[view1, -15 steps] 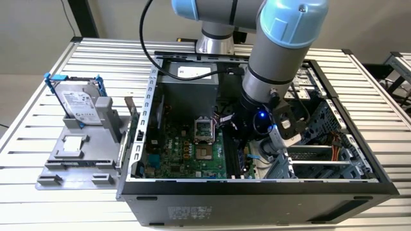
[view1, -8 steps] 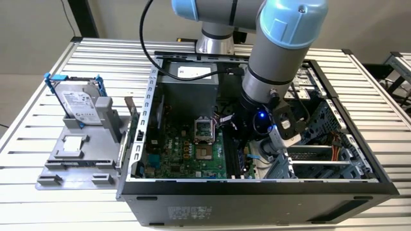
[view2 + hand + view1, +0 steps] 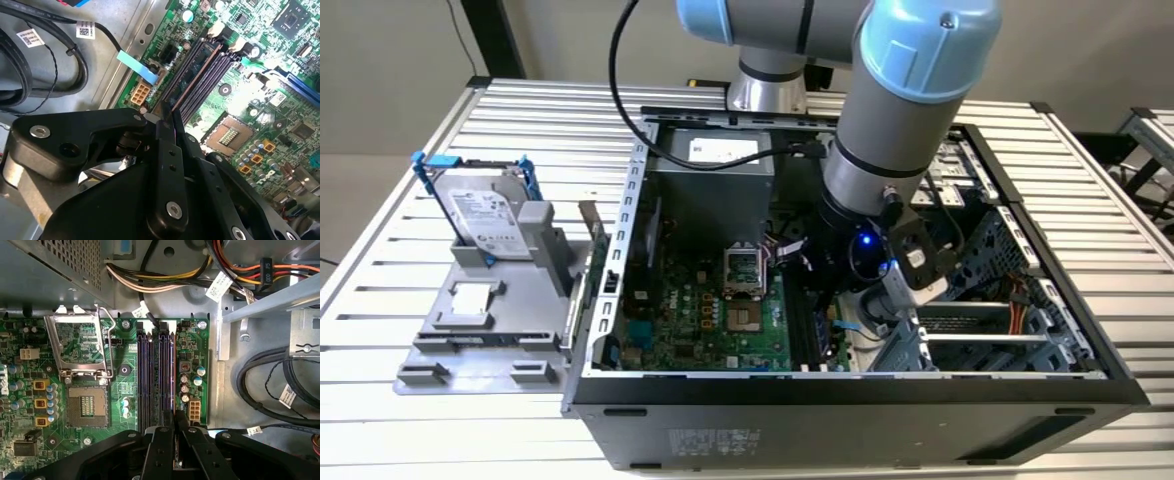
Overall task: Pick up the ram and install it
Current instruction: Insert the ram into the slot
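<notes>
Ram, a long, narrow, flat circuit-board stick (image 3: 196,76), shows in the second wrist view at a slant, its edge a thin coppery-brown line. Its long axis runs straight out from the fingertips and parallel to the long dark plastic slots (image 3: 152,375) on the green printed motherboard (image 3: 707,320). It lies along the slot row on the side nearest the small white connector (image 3: 140,93). One flat face with its chips shows beside that line. How deep it sits in the slot cannot be made out, because the near end is covered by the matte black jointed gripper (image 3: 170,117). In both wrist views that gripper (image 3: 174,416) has its two fingers drawn close together, clamped on the ram's thin edge. In the exterior view the pale-blue and silver robot arm (image 3: 894,120) reaches down into the open black metal computer case (image 3: 854,395), and its bulk hides only part of the slots. A boxy silver hard drive (image 3: 487,215) stands upright in a grey holder outside the case, on the exterior view's left.
</notes>
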Motion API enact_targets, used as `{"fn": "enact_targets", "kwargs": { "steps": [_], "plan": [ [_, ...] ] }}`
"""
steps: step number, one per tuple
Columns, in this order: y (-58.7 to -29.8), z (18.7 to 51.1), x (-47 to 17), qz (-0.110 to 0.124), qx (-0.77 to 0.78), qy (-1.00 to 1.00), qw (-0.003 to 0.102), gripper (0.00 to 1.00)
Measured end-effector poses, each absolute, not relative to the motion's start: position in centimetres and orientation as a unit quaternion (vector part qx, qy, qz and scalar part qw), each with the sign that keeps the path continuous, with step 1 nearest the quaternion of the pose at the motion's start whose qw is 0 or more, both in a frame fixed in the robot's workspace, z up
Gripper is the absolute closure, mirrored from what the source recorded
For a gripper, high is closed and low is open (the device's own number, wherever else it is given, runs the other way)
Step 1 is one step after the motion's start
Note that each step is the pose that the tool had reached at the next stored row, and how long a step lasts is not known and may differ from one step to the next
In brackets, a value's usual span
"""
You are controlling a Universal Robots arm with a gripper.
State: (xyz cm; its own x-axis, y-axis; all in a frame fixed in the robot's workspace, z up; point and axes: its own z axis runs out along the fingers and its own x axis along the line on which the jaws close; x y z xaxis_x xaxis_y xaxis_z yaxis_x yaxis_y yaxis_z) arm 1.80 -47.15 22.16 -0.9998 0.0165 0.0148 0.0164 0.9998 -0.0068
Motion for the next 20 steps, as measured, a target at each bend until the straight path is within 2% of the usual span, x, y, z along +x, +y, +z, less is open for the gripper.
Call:
{"fn": "enact_targets", "kwargs": {
  "steps": [10, 11, 20],
  "plan": [
    [-47.2, 21.6, 1.8, 0.004, -0.008, -1.0, 0.008, 1.0],
    [-47.2, 21.6, 1.8, 0.004, -0.008, -1.0, 0.008, 0.0],
    [-47.0, 24.1, 1.8, 0.003, -0.012, -1.0, 0.008, 0.0]
  ]
}}
